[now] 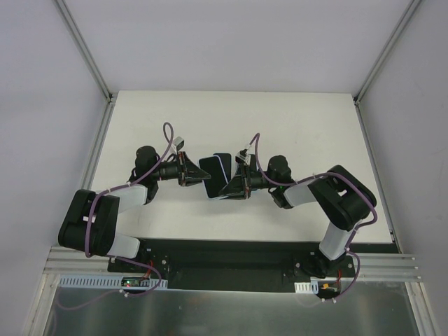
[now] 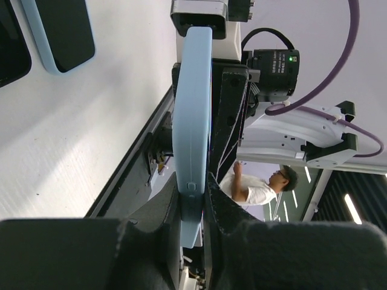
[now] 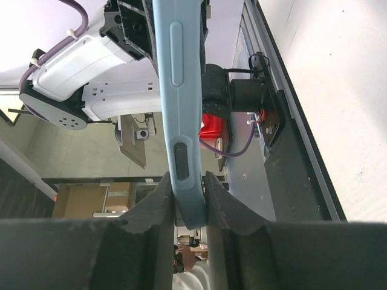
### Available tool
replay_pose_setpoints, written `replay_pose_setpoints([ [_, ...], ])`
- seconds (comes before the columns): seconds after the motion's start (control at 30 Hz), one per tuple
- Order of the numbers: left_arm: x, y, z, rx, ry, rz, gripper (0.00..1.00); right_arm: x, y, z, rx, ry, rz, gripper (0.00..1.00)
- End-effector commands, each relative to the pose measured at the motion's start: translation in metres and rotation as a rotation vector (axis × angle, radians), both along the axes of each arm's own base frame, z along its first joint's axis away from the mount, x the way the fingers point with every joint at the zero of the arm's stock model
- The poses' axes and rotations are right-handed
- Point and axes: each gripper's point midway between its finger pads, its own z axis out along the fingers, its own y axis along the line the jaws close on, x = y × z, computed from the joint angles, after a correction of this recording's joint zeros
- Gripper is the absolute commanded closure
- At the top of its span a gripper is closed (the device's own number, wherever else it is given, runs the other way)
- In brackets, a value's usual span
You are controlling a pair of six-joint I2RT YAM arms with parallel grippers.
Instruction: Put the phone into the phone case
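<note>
Both arms meet over the middle of the tabletop, and the pale blue case hangs between them, held flat above the surface. The left fingers are clamped on one long side of it and the right fingers on the other. Each grips only a narrow bite of the rim.

A black slab, which I take for the phone, lies flat on the tabletop just beyond the case. A blue-rimmed slab lies beside it. Both wrist views show the case edge-on, so I cannot tell whether anything already sits inside it.

The worry is that shared hold. The case looks soft. If one arm pulls, twists or drops out of step with the other, the case will likely bow or pop free of a shallow pinch. If one side lets go, the case is left sticking out from a single thin grip. It may then sag or fall onto the slabs nearby and knock them askew. With both pairs of fingers busy, nothing is free to lift the phone. The two wrists are also close enough that a careless swing could make them collide.
</note>
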Motion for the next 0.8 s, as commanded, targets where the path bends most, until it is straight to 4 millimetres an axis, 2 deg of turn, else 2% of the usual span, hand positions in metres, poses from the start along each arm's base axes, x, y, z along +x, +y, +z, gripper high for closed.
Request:
replay_pose_setpoints([
  [0.0, 0.001, -0.001, 0.012, -0.014, -0.131, -0.019, 0.84, -0.001, 0.001, 0.049, 0.188, -0.226, -0.002, 0.99],
  [0.13, -0.006, 0.000, 0.006, -0.016, -0.112, -0.025, 0.60, 0.002, 0.002, 0.055, 0.196, -0.221, -0.005, 0.99],
  [0.23, -0.011, 0.000, 0.008, -0.027, -0.119, -0.033, 0.55, 0.004, 0.005, 0.057, 0.199, -0.208, -0.010, 0.98],
  [0.27, -0.012, 0.000, 0.010, -0.029, -0.128, -0.033, 0.57, 0.006, 0.007, 0.057, 0.200, -0.206, -0.008, 0.97],
  [0.3, -0.013, 0.000, 0.010, -0.029, -0.129, -0.031, 0.62, 0.005, 0.008, 0.057, 0.200, -0.206, -0.005, 0.94],
  [0.33, -0.013, 0.000, 0.011, -0.029, -0.134, -0.030, 0.79, 0.004, 0.009, 0.057, 0.201, -0.207, 0.001, 0.84],
  [0.37, -0.012, 0.000, 0.011, -0.028, -0.136, -0.026, 0.85, 0.005, 0.010, 0.057, 0.201, -0.207, 0.001, 0.79],
  [0.4, -0.012, 0.001, 0.011, -0.026, -0.137, -0.024, 0.89, 0.004, 0.010, 0.056, 0.201, -0.210, 0.000, 0.69],
  [0.43, -0.011, 0.001, 0.009, -0.023, -0.130, -0.017, 0.95, 0.002, 0.010, 0.056, 0.200, -0.213, 0.004, 0.66],
  [0.53, -0.009, 0.001, 0.000, 0.005, -0.091, -0.001, 1.00, -0.005, 0.008, 0.054, 0.200, -0.236, 0.016, 0.59],
  [0.77, -0.004, 0.003, -0.012, 0.046, -0.030, 0.048, 1.00, -0.015, 0.002, 0.052, 0.204, -0.281, 0.029, 0.51],
])
